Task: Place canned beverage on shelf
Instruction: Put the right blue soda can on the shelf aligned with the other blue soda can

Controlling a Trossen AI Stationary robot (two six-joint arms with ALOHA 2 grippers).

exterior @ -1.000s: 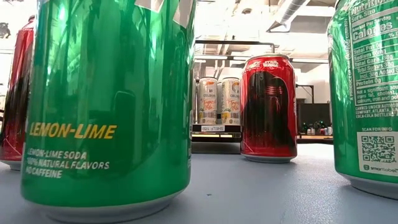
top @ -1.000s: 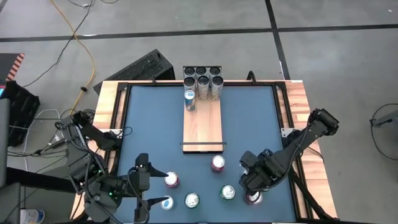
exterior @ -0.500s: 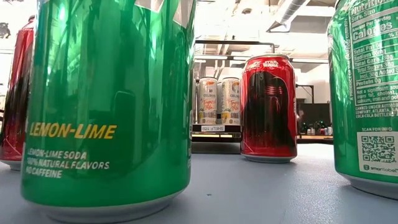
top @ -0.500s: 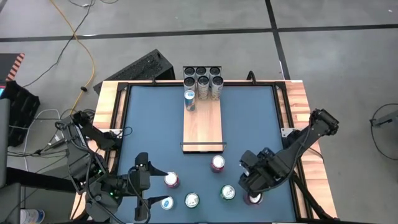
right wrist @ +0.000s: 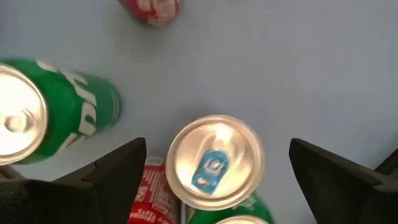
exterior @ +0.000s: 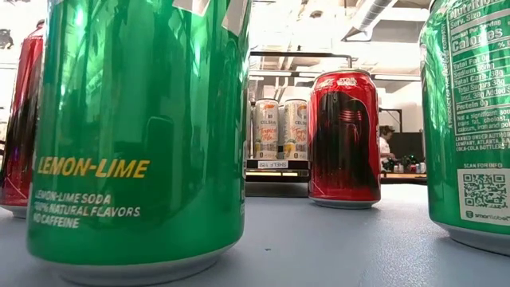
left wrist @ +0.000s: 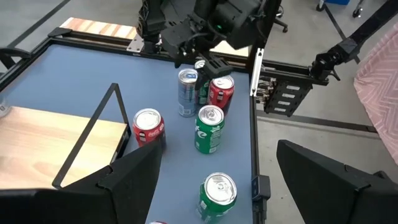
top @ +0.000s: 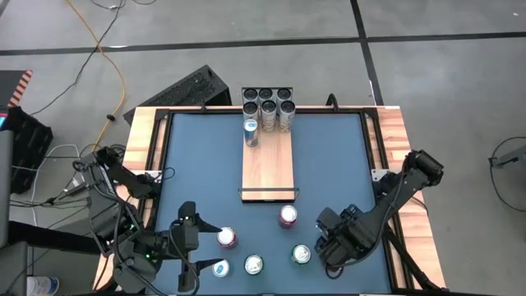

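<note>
a: where's the right hand (top: 334,247) now?

b: over the near right corner of the blue surface (top: 329,164), fingers spread wide, nothing in them. its wrist view looks straight down on a can with a blue tab (right wrist: 214,162), lying between the two dark fingers.

a: so the step is the grab.

b: i'd say so. the can is crowded: a red can (right wrist: 149,193) touches it on one side, a green can (right wrist: 239,208) sits just beside it, and another green can (right wrist: 56,121) stands near. the fingers need to go down into the free gaps, not onto a neighbour's rim.

a: how would you do it well?

b: centre the can between the fingers first, drop straight, close low enough on the body that it won't tip. squeeze gently; thin cans dent.

a: and the shelf (top: 268,164)?

b: well apart, up the middle of the surface, with a block of cans (top: 268,107) at its far end and bare wood nearer. lift clear of the black wire rail (top: 268,194) before moving over.

a: the left hand (top: 188,247)?

b: waiting at the near left, fingers apart, empty. which can the right hand hides in the overhead view, i can't quite tell.
</note>
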